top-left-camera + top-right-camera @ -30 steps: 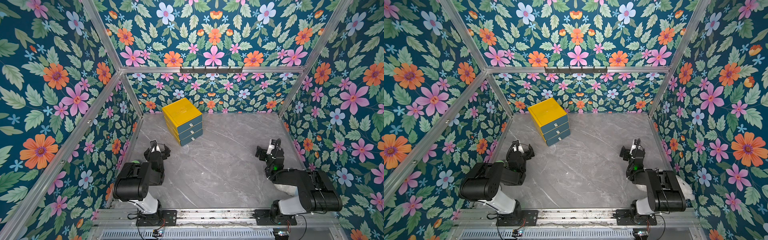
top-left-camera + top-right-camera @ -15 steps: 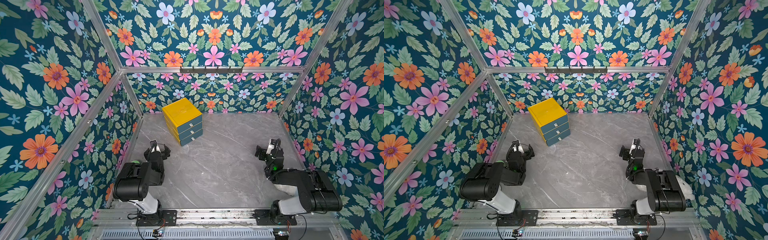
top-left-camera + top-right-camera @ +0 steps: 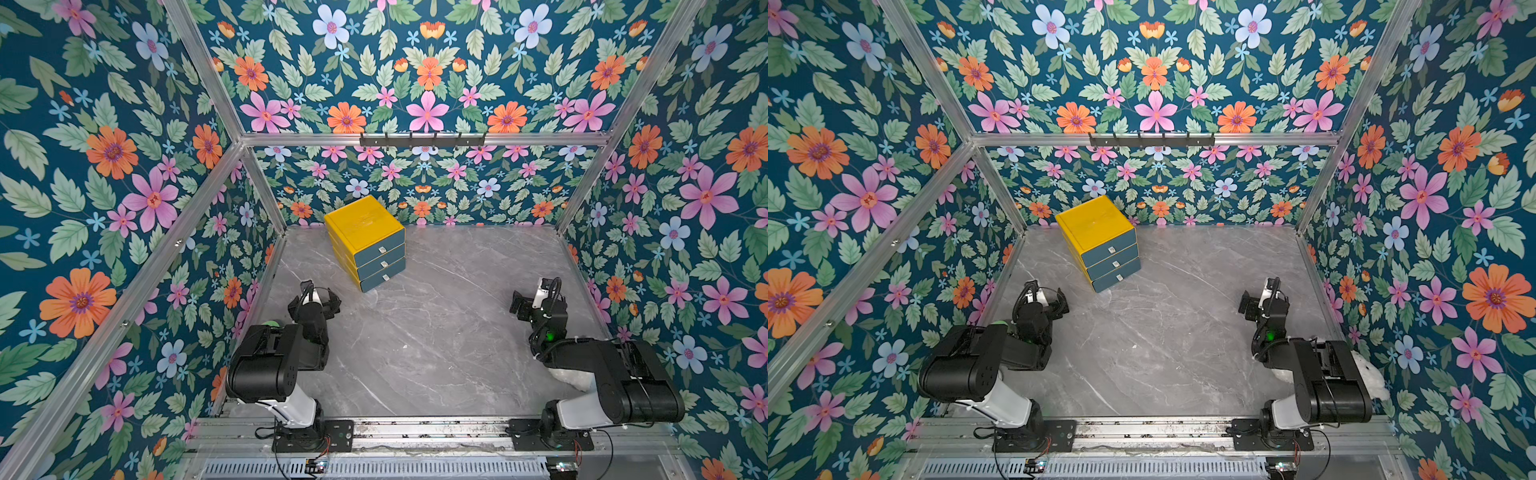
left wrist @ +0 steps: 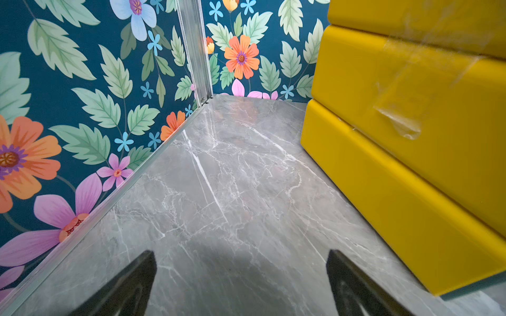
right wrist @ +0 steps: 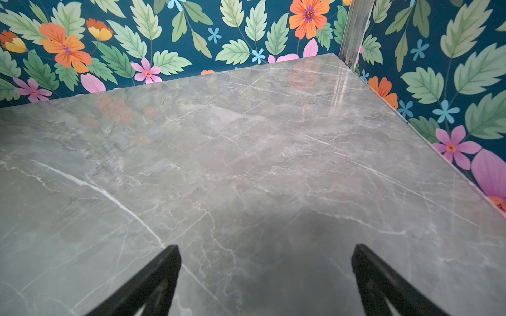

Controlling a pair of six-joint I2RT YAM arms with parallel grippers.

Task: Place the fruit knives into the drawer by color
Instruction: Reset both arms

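Floral-print walls (image 3: 124,166) on an aluminium frame, grey marble-look tabletop (image 3: 436,340). Small boxy yellow drawer cabinet (image 3: 363,226) sits at the rear of the tabletop, left of centre, near the back wall. It's turned at an angle, so its three dark teal drawer fronts face front-right; same in both top views (image 3: 1094,226). All three drawers are pushed in flush, with a pale pull tab on each. Left gripper (image 4: 241,254): black fingers spread wide, gripping nothing, only marble between them. It sits low at the left side of the table, with the cabinet's yellow side near it. A strip of clear tape (image 4: 399,120) is peeling off that side. Right gripper (image 5: 265,248): same, fingers wide apart, holding nothing, low over marble at the right side and well apart from the cabinet. Black hook rail (image 3: 422,141) on the back frame bar. White crumpled lump (image 3: 571,376) partly hidden under the right arm; can't tell what it is.
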